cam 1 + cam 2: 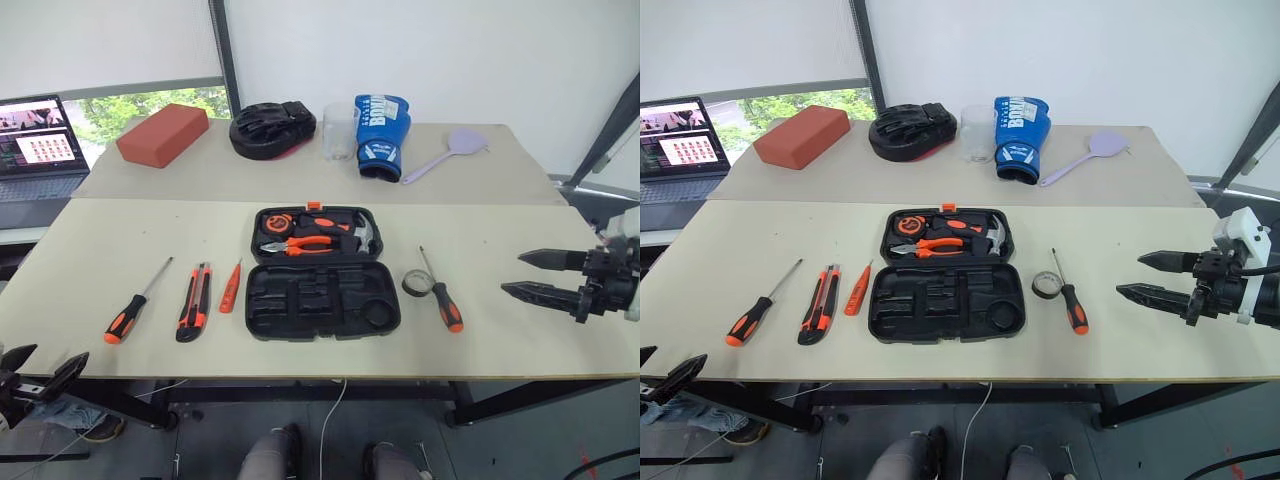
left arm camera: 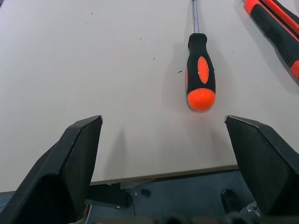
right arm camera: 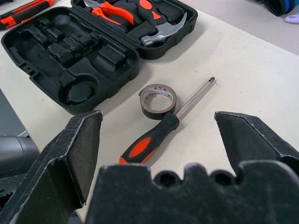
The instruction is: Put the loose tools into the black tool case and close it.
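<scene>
Hovering wide open, right end effector (image 1: 513,274) just right of screwdriver (image 1: 446,303) and tape roll (image 1: 417,283); left end effector (image 1: 35,368) wide open near other screwdriver (image 1: 127,317); open tool case (image 1: 322,272) mid-tabletop (image 1: 100,240).

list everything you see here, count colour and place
tool case: 1, black, open, table centre; pliers, hammer, tape measure in far half
screwdrivers: 2, orange-black, one left, one right of case
utility knife: 1, orange-black, left of case
tester screwdriver: 1, orange, beside knife
tape roll: 1, dark, right of case
brick-shaped block: 1, red, far left
padded mitt: 1, black, far
cup: 1, clear, far
boxing glove: 1, blue, far
spatula: 1, lilac, far right
laptop: 1, left
left gripper: open, near-left
right gripper: open, right
</scene>
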